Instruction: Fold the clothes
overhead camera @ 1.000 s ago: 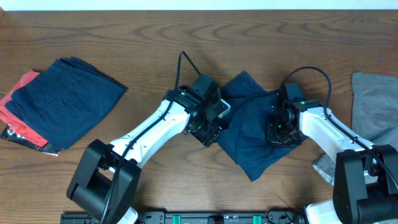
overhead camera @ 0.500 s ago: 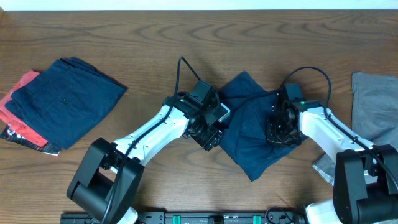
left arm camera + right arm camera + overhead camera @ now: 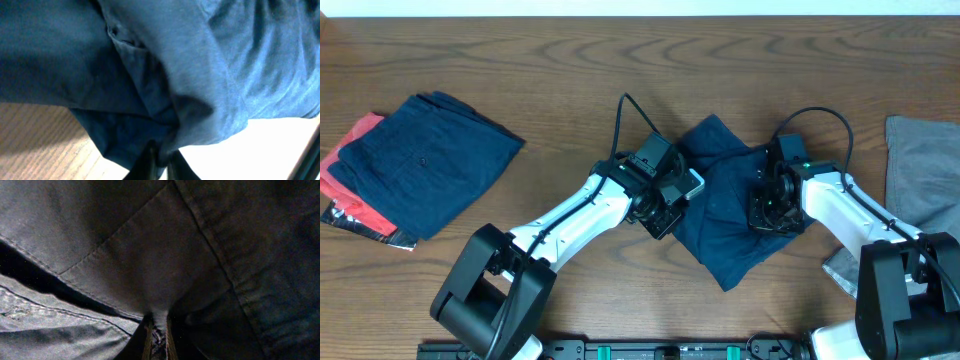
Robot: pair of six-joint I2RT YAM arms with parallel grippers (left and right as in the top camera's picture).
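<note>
A crumpled dark navy garment lies in the middle of the table between both arms. My left gripper sits at its left edge, shut, with a fold of the navy cloth pinched between the fingertips. On the garment's right side my right gripper is shut on a seamed fold of the same fabric. In the right wrist view the cloth fills nearly the whole picture and hides what lies beyond it.
At the far left a folded navy garment rests on a red one. A light grey garment lies at the right edge. Bare wooden table runs along the back.
My left gripper has slid right onto the navy garment's edge and closed on it; it was open before. The right arm has not moved.
</note>
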